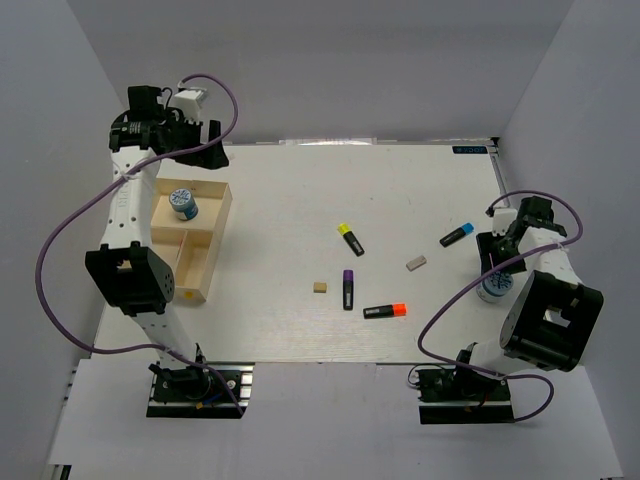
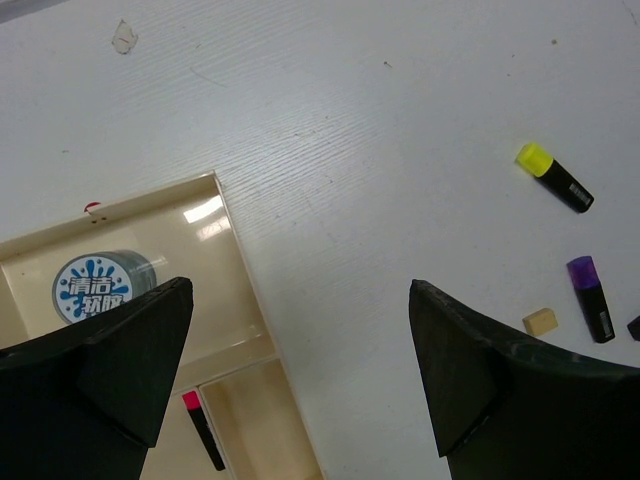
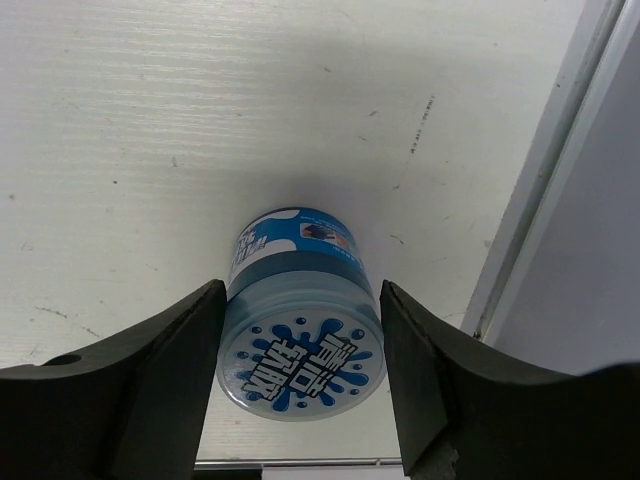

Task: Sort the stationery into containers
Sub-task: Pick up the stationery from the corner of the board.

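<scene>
A blue-and-white tub stands near the table's right edge with the right gripper's fingers pressed to its sides, so sorting looks barely begun. Only the other tub and a pink-capped marker lie in the tray at left, in separate compartments, with the left gripper above, spread and empty. Four highlighters, yellow, blue, purple and orange, plus tan and grey erasers, lie loose mid-table.

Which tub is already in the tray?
The left tub, in the tray's far compartment; the right tub stands on the table between the right gripper's jaws.
</scene>
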Robot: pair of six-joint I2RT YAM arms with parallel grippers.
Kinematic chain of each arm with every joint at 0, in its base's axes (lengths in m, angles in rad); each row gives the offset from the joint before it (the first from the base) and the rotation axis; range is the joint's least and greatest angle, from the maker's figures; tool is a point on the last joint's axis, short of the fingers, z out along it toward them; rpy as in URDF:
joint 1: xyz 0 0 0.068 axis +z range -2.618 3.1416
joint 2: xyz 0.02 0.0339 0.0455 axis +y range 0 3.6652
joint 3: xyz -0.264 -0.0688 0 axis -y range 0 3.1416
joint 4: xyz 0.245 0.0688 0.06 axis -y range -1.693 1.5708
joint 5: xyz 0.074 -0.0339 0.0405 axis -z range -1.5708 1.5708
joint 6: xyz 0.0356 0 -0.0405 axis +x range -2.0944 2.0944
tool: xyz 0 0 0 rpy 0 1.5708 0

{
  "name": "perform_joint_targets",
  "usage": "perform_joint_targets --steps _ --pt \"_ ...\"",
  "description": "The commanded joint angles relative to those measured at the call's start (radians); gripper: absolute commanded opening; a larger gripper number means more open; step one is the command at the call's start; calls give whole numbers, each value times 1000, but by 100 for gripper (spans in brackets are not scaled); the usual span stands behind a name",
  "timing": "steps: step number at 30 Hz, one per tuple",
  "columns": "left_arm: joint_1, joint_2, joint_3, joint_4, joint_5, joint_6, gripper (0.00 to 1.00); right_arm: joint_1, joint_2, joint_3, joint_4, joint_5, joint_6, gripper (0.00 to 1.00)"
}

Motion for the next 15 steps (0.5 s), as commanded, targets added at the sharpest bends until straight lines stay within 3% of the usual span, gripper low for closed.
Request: perform_joint_targets --steps 1,15 --pt "-4 -64 -34 26 35 -21 98 8 -12 35 -60 -97 -7 2" --pt "-4 -62 -69 49 52 -41 98 113 63 235 -160 -152 -41 0"
